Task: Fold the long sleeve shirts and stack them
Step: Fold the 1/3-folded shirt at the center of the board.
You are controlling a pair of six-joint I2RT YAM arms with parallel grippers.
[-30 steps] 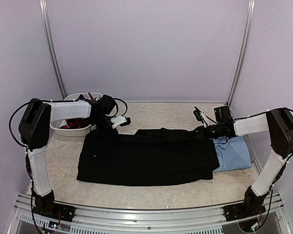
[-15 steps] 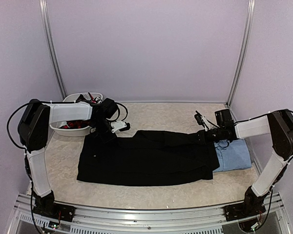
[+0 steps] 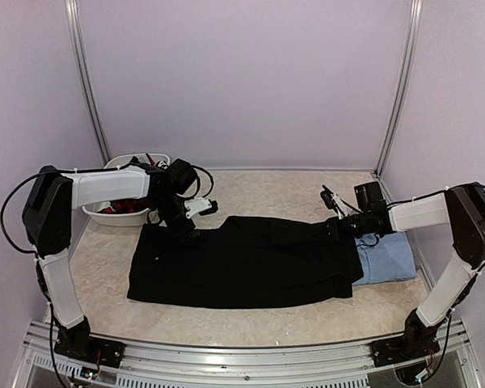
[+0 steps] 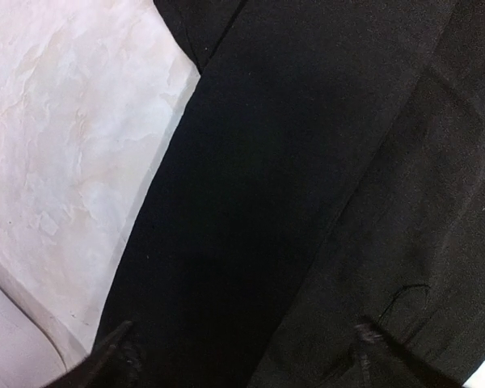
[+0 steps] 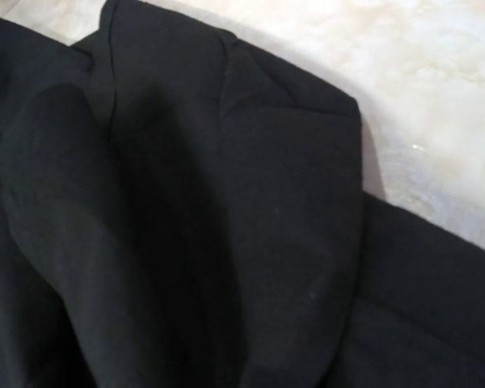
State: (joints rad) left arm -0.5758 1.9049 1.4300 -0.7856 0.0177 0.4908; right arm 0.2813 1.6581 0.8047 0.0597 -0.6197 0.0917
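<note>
Two shirts: laid on the bench [image 3: 267,190]; the black shirt [image 3: 242,263] is spread wide across the middle, and the light blue shirt [image 3: 388,257] is partly covered by its right end.
Left gripper [image 3: 184,229]: released, its fingers [image 4: 121,360] held wide apart over the black shirt's far left corner.
Right gripper [image 3: 335,228]: clenched at the black shirt's far right corner; whether cloth is pinched cannot be told.
White tub [image 3: 113,218]: seen far left, beyond the left arm.
</note>
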